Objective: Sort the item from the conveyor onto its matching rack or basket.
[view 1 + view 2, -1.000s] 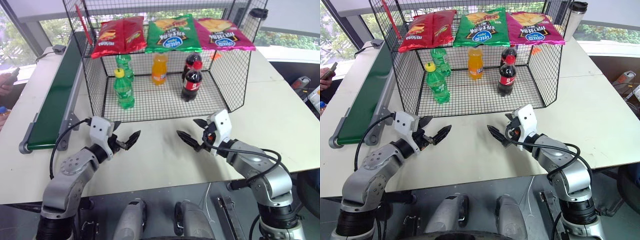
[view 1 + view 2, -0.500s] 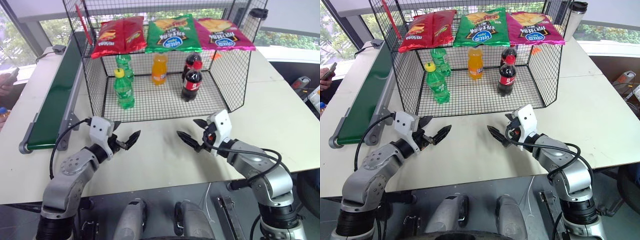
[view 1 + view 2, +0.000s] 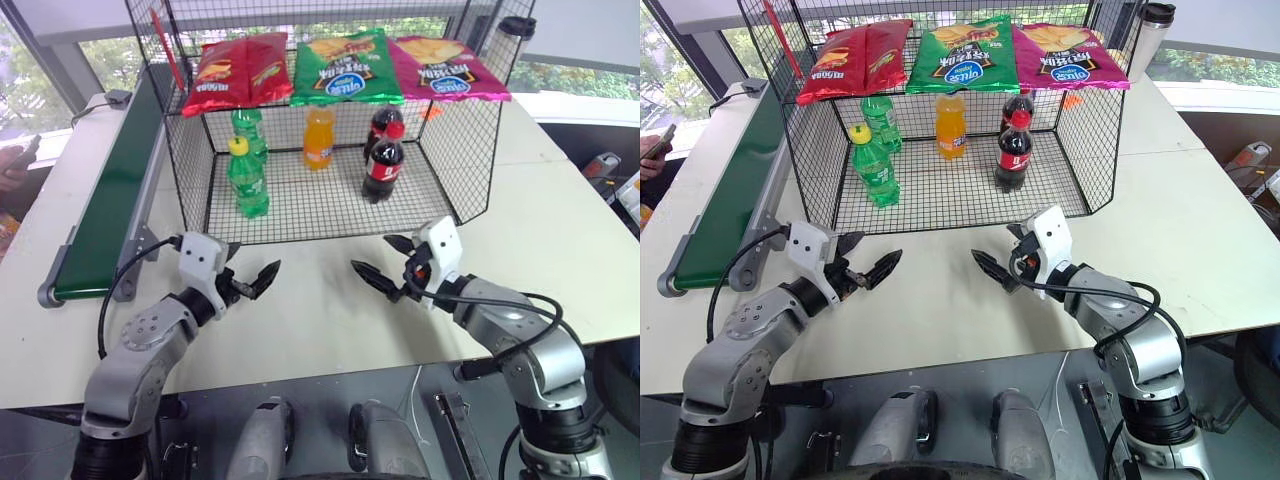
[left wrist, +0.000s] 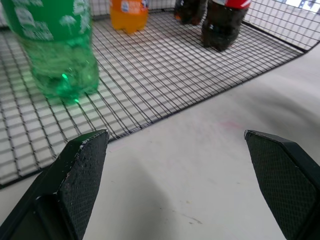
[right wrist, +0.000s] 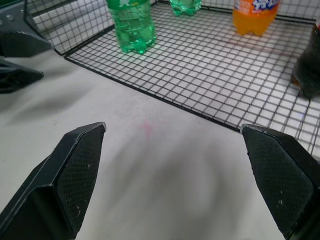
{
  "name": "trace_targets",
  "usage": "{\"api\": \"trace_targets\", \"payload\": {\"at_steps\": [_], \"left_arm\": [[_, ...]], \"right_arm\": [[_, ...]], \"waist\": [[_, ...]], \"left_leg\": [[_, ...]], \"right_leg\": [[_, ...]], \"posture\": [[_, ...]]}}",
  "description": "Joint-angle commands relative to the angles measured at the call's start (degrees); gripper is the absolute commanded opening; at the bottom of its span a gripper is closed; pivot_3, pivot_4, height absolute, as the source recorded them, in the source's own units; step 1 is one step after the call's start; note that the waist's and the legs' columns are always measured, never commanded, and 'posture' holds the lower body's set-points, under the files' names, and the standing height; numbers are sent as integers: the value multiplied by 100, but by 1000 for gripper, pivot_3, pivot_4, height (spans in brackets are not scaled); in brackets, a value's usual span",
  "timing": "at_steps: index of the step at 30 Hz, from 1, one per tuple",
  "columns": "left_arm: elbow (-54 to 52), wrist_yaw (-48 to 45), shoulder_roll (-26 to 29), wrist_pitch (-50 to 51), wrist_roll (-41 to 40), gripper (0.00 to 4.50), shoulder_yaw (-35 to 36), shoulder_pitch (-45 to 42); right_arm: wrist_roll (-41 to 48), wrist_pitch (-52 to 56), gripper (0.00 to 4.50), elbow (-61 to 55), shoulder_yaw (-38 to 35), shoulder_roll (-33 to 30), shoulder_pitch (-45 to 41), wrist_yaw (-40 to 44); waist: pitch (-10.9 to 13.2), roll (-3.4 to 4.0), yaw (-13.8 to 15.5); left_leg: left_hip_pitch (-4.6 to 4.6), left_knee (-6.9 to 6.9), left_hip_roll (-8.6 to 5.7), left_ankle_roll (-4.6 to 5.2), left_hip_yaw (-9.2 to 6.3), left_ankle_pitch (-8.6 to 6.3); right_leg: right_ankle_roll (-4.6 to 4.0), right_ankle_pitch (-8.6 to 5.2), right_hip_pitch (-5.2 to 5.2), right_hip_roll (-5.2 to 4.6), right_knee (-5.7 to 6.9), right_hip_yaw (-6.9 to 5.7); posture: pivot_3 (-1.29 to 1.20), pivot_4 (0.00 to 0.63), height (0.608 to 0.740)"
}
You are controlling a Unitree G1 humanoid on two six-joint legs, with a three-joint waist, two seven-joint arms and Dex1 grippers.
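Left eye view: left gripper (image 3: 255,257) and right gripper (image 3: 372,254) hang just above the bare table (image 3: 310,310), tips turned in toward each other, well apart. Both are spread wide, with nothing between the fingers and nothing touched.

Left wrist view: fingers (image 4: 82,172) stand wide, tabletop between them. Just past them is the front edge of the basket (image 4: 165,75) floor, with the base of the near green bottle (image 4: 60,55) close up.

Right wrist view: same wide spread over the table. It also catches the left gripper's black fingers at one edge, which the left wrist view does not return for the right.

Eye views, farther out: the basket stands mid-table. Inside are two green bottles on the left, an orange bottle (image 3: 318,138) at the back and two cola bottles (image 3: 384,160) on the right, all upright. Three chip bags (image 3: 345,68) lie on the sloped top shelf.

The conveyor (image 3: 110,210) runs along the basket's left side.

Item: cannot place it. An orange scrap (image 3: 643,212) at the far left edge, under a person's hand (image 3: 12,165), is too cut off to identify.
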Motion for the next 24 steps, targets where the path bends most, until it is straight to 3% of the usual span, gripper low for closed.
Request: {"api": "trace_targets", "payload": {"at_steps": [1, 8, 15, 24], "left_arm": [[-336, 195, 13, -311, 90, 4500, 351, 10], [-737, 746, 201, 204, -385, 4500, 1619, -125], [-391, 1079, 253, 629, -1029, 4500, 3122, 130], [-101, 982, 467, 659, -1383, 4500, 3646, 599]], "right_arm": [[51, -174, 4485, -148, 35, -156, -162, 232], [402, -143, 4485, -121, 152, -384, -328, 891], [449, -216, 4485, 54, 340, -392, -668, 1234], [392, -365, 4485, 280, 451, -160, -1053, 1248]], "waist": [[0, 0, 1], [0, -1, -6], [-1, -2, -2], [-4, -7, 8]], "left_leg": [[0, 0, 0, 0, 0, 0], [0, 0, 1, 0, -1, 0], [1, 2, 1, 0, -1, 0], [2, 4, 1, 0, -4, 0]], "right_leg": [[0, 0, 0, 0, 0, 0], [0, 0, 0, 1, 0, 0], [0, 0, 2, 1, 0, -1], [-1, 0, 5, -3, -3, -1]], "posture": [[0, 150, 739], [0, 150, 739], [0, 150, 739], [0, 150, 739]]}}
